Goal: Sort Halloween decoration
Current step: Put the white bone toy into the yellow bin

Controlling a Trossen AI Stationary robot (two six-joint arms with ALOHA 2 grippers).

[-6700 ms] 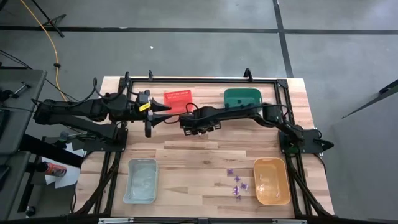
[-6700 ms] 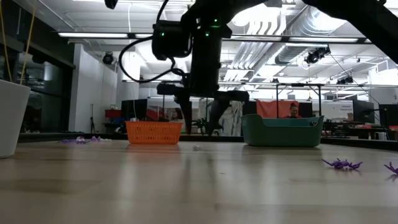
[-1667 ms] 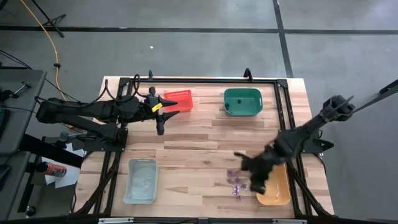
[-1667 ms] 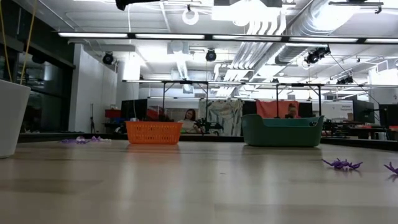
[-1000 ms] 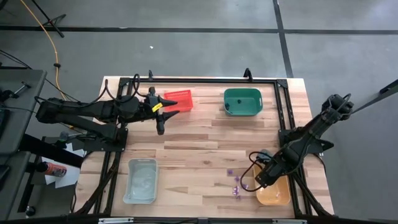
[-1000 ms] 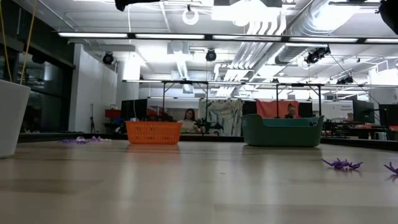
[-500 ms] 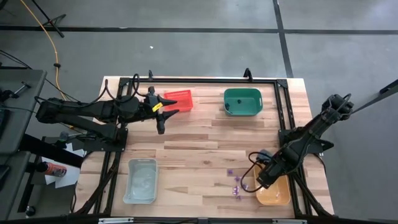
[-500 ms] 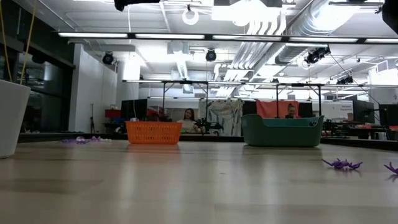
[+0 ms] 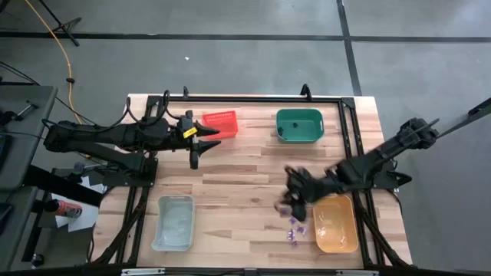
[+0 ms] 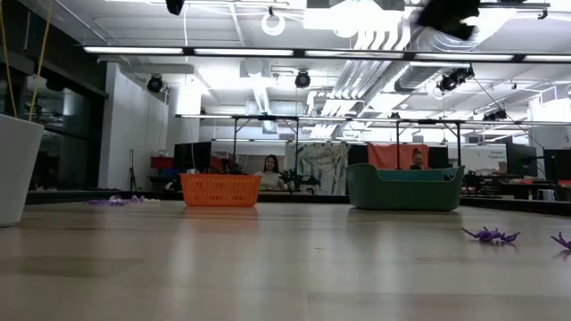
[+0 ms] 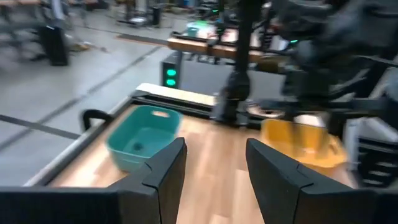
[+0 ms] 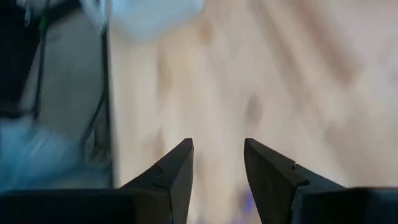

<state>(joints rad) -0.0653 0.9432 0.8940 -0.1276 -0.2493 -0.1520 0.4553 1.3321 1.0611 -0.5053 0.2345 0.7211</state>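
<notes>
Several tiny purple Halloween decorations (image 9: 292,224) lie on the wooden table just left of the orange bin (image 9: 336,223); two more show in the low view (image 10: 489,235). My right gripper (image 9: 293,193) hangs blurred above the table, just on the far side of them, open and with nothing between its fingers (image 12: 217,168). My left gripper (image 9: 205,140) waits in the air beside the red bin (image 9: 220,123), open and with nothing in it (image 11: 214,162).
A green bin (image 9: 299,125) stands at the far middle-right and a clear bin (image 9: 174,222) near the front left. A black frame rail (image 9: 347,130) runs along the table's edges. Bare wood lies between the bins in the table's middle.
My right gripper has swung away from the orange bin's left edge toward the table's left and far side, rising and turning as it went; it now shows blurred over the wood beyond the purple pieces. The purple pieces lie where they were.
</notes>
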